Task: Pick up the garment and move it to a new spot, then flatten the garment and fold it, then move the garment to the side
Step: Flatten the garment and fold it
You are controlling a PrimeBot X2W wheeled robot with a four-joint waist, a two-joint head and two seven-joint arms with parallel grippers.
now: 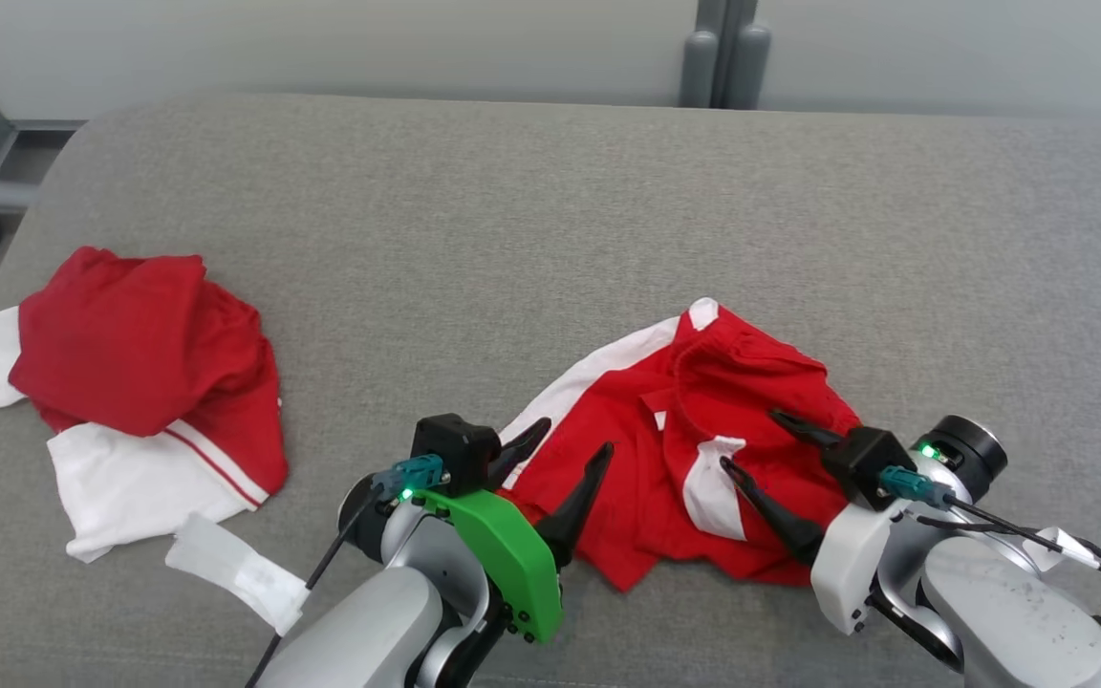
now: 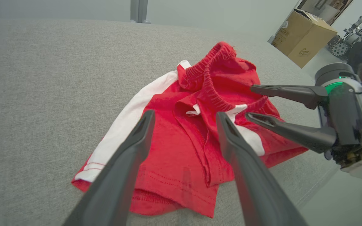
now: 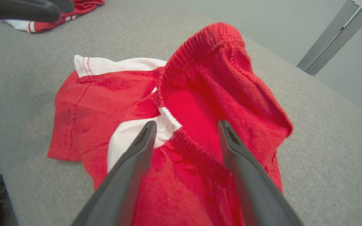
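Red shorts (image 1: pixel 636 497) with white side stripes, crumpled, elastic waistband gaping upward; lying near the front edge of the grey counter (image 1: pixel 512 239).

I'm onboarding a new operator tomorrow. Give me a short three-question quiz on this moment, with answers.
1. True or false: the right gripper is shut on the red shorts.
2. In the head view, the other red-and-white garment lies: A) to the shorts' left; B) to their right; C) beneath them.
3. Fill the gap: the left gripper is ___, holding nothing.
Key: 1 false, its fingers are spread apart; 2 A; 3 open.
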